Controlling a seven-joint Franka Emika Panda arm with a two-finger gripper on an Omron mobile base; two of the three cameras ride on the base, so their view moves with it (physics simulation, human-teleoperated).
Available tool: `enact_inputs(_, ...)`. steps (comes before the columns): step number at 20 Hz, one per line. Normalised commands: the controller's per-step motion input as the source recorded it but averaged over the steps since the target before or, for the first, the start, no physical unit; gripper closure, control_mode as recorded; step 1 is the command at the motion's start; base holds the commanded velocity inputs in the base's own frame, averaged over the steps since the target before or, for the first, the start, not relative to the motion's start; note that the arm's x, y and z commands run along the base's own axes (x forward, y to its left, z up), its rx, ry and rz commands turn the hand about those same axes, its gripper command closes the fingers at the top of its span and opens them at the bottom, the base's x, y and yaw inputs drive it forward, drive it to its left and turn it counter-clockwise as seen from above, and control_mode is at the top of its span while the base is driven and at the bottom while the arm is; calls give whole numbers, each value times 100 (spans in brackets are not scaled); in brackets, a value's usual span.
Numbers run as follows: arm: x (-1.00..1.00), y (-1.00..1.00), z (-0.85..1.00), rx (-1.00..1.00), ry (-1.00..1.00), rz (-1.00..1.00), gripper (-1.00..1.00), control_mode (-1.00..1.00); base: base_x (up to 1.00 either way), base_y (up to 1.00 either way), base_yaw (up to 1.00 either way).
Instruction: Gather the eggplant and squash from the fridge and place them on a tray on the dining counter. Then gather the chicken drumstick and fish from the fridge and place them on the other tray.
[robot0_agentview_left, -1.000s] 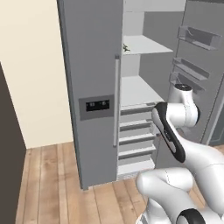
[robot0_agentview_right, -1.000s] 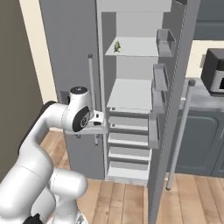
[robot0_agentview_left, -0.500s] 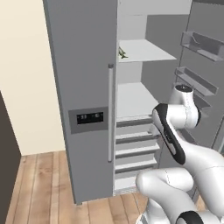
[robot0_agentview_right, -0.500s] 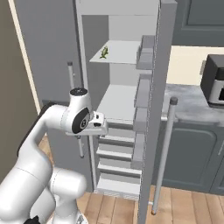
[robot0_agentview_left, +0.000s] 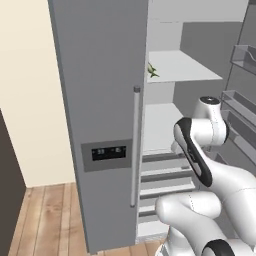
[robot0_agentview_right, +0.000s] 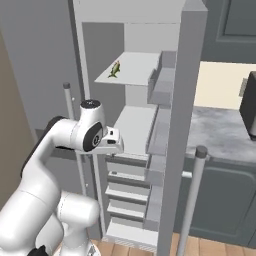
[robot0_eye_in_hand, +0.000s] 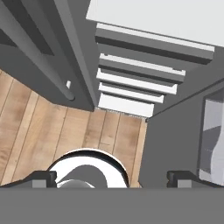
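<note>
The fridge (robot0_agentview_left: 165, 115) stands with its right door swung open. On its upper white shelf (robot0_agentview_right: 135, 67) lies one small green-yellow thing that looks like the fish (robot0_agentview_right: 115, 69) (robot0_agentview_left: 151, 70). My gripper (robot0_eye_in_hand: 111, 178) is open, with nothing between its dark fingertips (robot0_eye_in_hand: 43, 177). It hangs in front of the middle shelf (robot0_agentview_right: 134, 125), well below the fish, and points down at the lower drawers (robot0_eye_in_hand: 135, 83) and the wooden floor (robot0_eye_in_hand: 39, 127). The white hand (robot0_agentview_right: 111, 141) sits just outside the fridge opening.
The closed left fridge door (robot0_agentview_left: 100, 100) carries a dispenser panel (robot0_agentview_left: 107, 152) and a long handle (robot0_agentview_left: 135, 145). The open right door (robot0_agentview_right: 177, 125) holds shelf bins (robot0_agentview_right: 160, 90). A grey counter (robot0_agentview_right: 220, 132) with a dark appliance (robot0_agentview_right: 248, 105) lies to the right.
The whole picture has shifted: the base has driven nearer to the fridge and a little to the right. The arm keeps its pose and the gripper stays open.
</note>
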Motion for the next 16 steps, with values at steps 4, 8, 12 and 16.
enact_inputs(4,0,0,0,0,0,0,-100,100,30,-6,7)
enact_inputs(8,0,0,0,0,0,0,-100,100,8,0,3)
enact_inputs(12,0,0,0,0,0,0,-100,100,0,0,0)
enact_inputs(16,0,0,0,0,0,0,-100,100,0,0,0)
